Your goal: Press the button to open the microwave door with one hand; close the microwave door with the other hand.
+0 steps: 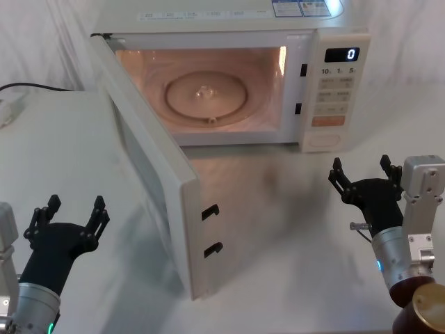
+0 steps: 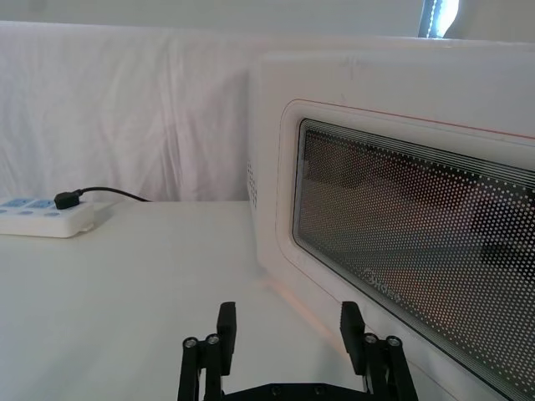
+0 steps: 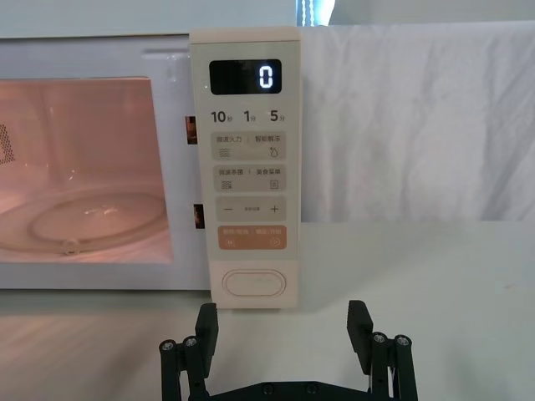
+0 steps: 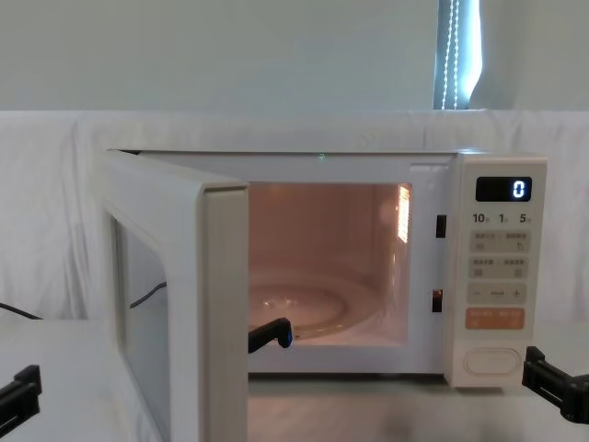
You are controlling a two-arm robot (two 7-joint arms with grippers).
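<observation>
Microwave door, wide cream panel with dark glass window (image 1: 160, 188), swung wide open on the white surface (image 1: 292, 229)
Left black two-fingered tool (image 1: 67, 212) spread empty beside it; right tool (image 1: 363, 172) spread empty facing the plain cream oval button (image 3: 254, 283)

A white table (image 1: 278, 229) carries everything. 1 cream microwave (image 1: 327, 83) sits at its far edge, towards the right, with the microwave door (image 1: 149, 177) swung out over the table towards the near edge. 1 white power strip (image 2: 46, 219) lies near the far left corner with a black plug (image 2: 67, 200) in it, the cable trailing across the surface.
</observation>
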